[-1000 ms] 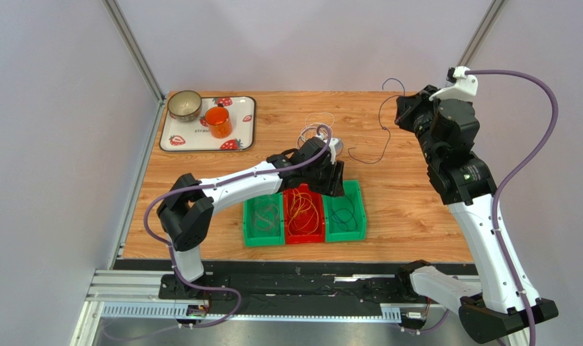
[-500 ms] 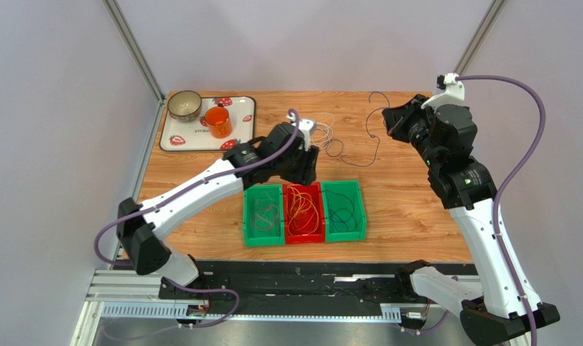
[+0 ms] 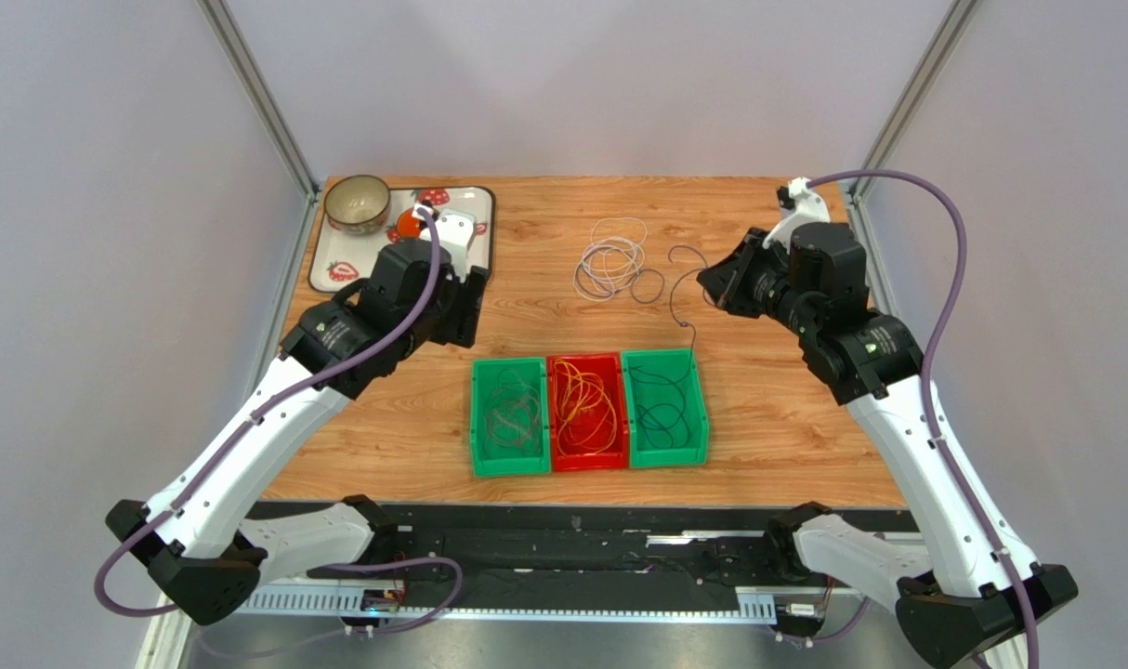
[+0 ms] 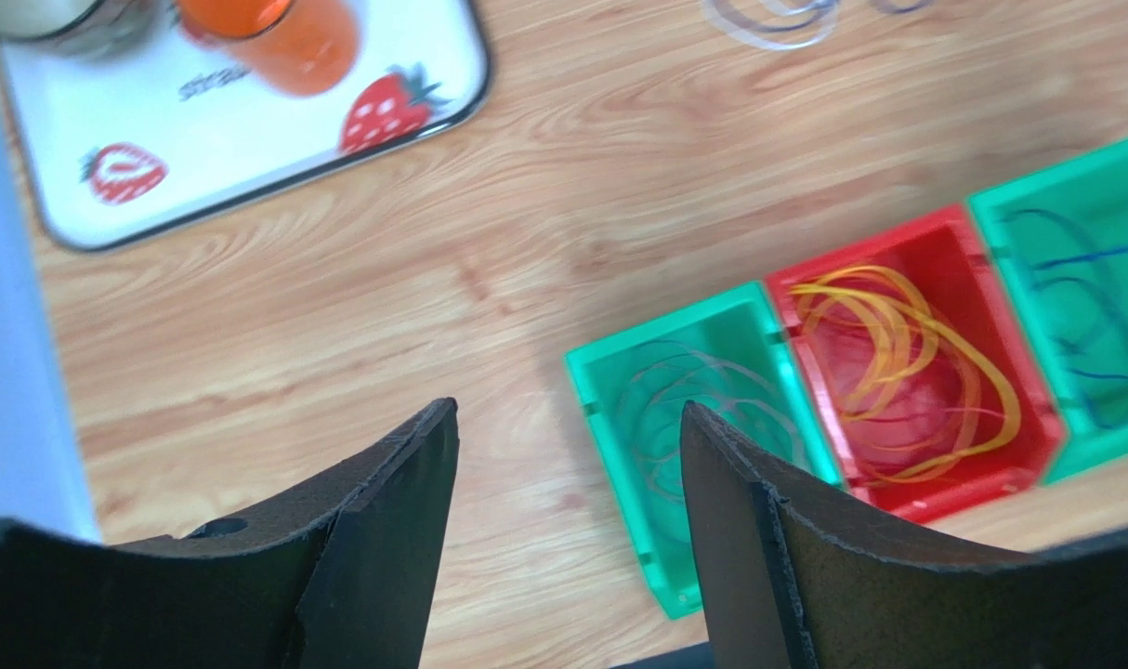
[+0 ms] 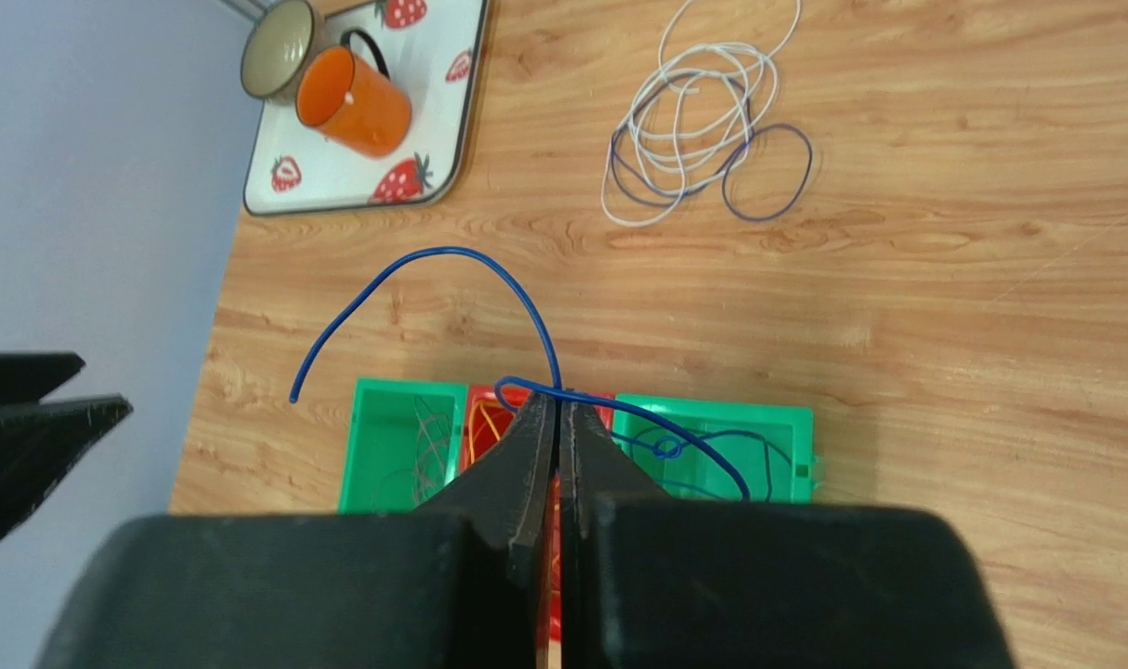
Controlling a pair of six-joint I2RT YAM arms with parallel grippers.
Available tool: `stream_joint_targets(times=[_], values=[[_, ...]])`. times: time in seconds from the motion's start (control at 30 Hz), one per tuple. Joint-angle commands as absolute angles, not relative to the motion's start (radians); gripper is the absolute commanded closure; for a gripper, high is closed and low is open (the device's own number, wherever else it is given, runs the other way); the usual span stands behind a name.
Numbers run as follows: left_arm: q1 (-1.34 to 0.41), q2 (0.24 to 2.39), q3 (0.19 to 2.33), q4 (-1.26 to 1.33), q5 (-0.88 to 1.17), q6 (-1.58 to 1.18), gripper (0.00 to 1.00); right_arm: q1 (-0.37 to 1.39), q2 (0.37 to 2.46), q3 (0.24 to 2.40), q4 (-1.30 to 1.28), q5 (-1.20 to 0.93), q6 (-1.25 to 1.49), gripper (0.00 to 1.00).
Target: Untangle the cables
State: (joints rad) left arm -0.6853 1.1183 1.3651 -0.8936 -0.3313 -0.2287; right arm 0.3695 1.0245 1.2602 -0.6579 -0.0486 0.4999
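Note:
A loose pile of white-grey and dark cables (image 3: 614,262) lies on the wooden table behind the bins; it also shows in the right wrist view (image 5: 695,126). My right gripper (image 3: 719,286) is shut on a thin dark blue cable (image 5: 430,272), held above the table with its ends curling free; the jaws (image 5: 556,407) are pressed together on it. From above, this cable (image 3: 681,310) hangs left of the gripper. My left gripper (image 3: 465,318) is open and empty near the tray, above bare wood (image 4: 570,418).
Three bins stand side by side at the front: a green one (image 3: 476,418) with grey wires, a red one (image 3: 588,462) with orange cables, a green one (image 3: 700,411) with dark cables. A strawberry tray (image 3: 479,237) with a bowl (image 3: 356,204) and an orange cup (image 3: 419,234) is back left.
My left arm has swung back left from above the bins and the pile to beside the tray. My right gripper has come down and forward with the dark blue cable.

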Motion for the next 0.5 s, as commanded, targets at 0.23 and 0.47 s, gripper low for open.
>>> stream_joint_targets(times=[0.23, 0.47], values=[[-0.607, 1.129, 1.258, -0.835, -0.341, -0.190, 0.34, 0.425, 1.009, 1.177, -0.730, -0.077, 0.443, 1.00], [-0.597, 1.129, 1.233, -0.815, -0.341, -0.186, 0.35, 0.486, 1.061, 1.100, -0.732, -0.069, 0.449, 1.00]])
